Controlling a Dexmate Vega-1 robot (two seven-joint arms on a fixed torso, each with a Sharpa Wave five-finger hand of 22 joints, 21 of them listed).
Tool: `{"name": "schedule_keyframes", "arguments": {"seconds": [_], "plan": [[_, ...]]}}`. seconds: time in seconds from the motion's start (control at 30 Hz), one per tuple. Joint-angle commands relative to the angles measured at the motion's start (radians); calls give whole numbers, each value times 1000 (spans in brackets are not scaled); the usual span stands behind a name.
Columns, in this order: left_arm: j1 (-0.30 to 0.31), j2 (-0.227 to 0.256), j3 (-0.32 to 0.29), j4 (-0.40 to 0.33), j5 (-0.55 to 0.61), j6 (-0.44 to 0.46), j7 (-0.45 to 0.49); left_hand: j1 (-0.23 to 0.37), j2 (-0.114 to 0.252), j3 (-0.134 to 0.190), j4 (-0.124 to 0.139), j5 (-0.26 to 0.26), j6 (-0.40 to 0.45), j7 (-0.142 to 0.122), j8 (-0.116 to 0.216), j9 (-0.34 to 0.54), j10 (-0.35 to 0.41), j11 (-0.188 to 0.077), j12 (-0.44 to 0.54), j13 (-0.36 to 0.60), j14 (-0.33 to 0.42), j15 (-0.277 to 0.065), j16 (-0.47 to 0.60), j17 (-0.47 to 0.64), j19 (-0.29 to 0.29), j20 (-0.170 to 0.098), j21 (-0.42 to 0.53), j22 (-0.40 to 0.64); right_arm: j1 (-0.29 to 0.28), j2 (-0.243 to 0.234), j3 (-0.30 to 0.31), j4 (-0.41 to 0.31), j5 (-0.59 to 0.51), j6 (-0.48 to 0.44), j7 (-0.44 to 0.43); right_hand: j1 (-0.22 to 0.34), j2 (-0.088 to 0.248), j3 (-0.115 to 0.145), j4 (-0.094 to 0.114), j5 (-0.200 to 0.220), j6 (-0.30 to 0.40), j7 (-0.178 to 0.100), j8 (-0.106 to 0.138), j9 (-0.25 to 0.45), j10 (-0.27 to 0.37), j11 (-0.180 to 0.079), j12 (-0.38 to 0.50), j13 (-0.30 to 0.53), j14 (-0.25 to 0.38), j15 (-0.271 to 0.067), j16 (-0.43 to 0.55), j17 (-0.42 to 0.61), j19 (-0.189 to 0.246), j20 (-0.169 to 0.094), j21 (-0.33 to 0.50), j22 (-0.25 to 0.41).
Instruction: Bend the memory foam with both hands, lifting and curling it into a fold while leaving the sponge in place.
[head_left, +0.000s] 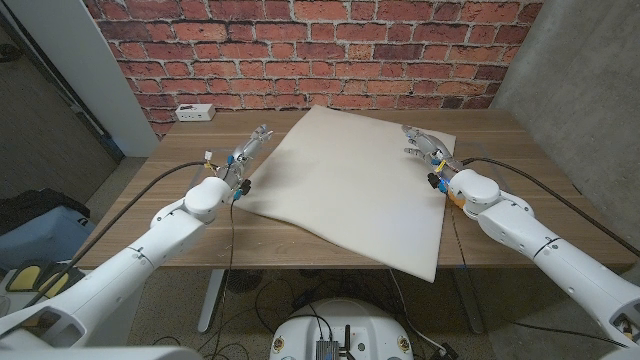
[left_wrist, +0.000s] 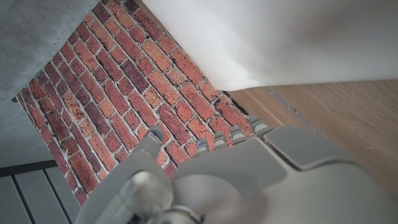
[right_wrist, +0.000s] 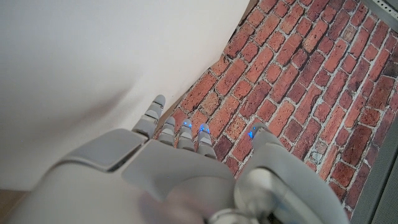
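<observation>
Flanking the memory foam (head_left: 350, 190) mid-frame, left hand (head_left: 243, 157) and right hand (head_left: 428, 148) are waiting released, grasping nothing, likely needing to grip its edges next.

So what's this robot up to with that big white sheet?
It is set to bend the foam, a large white sheet lying across the wooden table. The left robot hand and right robot hand sit at opposite edges of it, fingers apart. Neither holds it yet, and the foam looks mostly flat.

Memory foam (head_left: 350, 185) lies on the table (head_left: 190, 215); left hand (head_left: 245, 155), right hand (head_left: 428, 148) flank it.
</observation>
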Motion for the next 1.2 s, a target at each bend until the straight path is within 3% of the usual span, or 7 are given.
{"name": "schedule_keyframes", "arguments": {"seconds": [0.03, 0.1, 0.17, 0.23, 0.5, 1.0, 1.2], "plan": [[27, 99, 8, -133, 128, 109, 24, 16, 8, 3, -11, -3, 10, 29, 1, 6, -35, -7, -3, 4, -63, -20, 0, 1, 10, -24, 3, 0, -25, -86, -21, -176, -99, -216, -80, 19, 14, 15, -9, -6, 13, -7, 6, 2, 8, -4, 4, 4, 8, -8, 4, 5, 10, -14, 8, 3], [28, 110, 10, -155, 150, 141, 29, 19, 13, 6, -12, -4, 15, 38, 1, 6, -32, -9, -3, 4, -61, -20, 0, 1, 12, -23, 3, 0, -25, -92, -25, -191, -111, -238, -84, 23, 18, 18, -11, -8, 13, -8, 6, 2, 9, -7, 4, 4, 8, -9, 3, 5, 11, -16, 8, 3], [25, 153, 26, -224, 225, 238, 35, 22, 17, 8, -13, -4, 14, 26, 0, 6, -32, -7, -5, 4, -61, -19, -1, 1, 12, -20, 2, -1, -21, -108, -36, -229, -135, -292, -93, 26, 21, 20, -12, -9, 14, -9, 6, 2, 10, -6, 4, 4, 10, -11, 4, 6, 12, -17, 8, 3], [23, 171, 33, -250, 257, 269, 30, 29, 23, 12, -16, -5, 10, 15, -4, 6, -41, -11, -10, 4, -60, -14, -2, 0, 13, -6, 0, -1, -18, -117, -44, -251, -152, -323, -96, 32, 26, 26, -14, -10, 15, -11, 5, 3, 10, -8, 3, 5, 11, -14, 4, 6, 14, -21, 9, 3], [19, 229, 57, -346, 371, 381, 0, 39, 30, 18, -21, -7, -1, 4, -9, 6, -50, -3, -17, 4, -69, -12, -7, 0, 6, 2, -6, -1, 9, -152, -85, -333, -211, -461, -75, 50, 35, 39, -23, -14, 30, -13, 8, 3, 21, -16, 4, 5, 22, -24, 6, 7, 22, -27, 11, 3], [52, 290, 65, -456, 497, 506, -32, 54, 31, 24, -30, -10, -6, -5, -10, 7, -56, -12, -22, 4, -72, -16, -8, 0, 5, 4, -10, -1, 63, -185, -180, -472, -340, -698, -48, 76, 40, 56, -31, -21, 58, -17, 11, 4, 54, -20, 11, 6, 54, -39, 15, 11, 49, -31, 17, 3], [78, 310, 58, -491, 533, 533, -29, 57, 30, 24, -33, -11, -6, -8, -10, 7, -56, -11, -23, 4, -73, -18, -8, 0, 7, 6, -11, 0, 53, -190, -198, -498, -374, -717, -57, 79, 41, 59, -31, -22, 62, -19, 11, 4, 59, -21, 12, 6, 57, -42, 16, 12, 51, -32, 17, 3]]}}
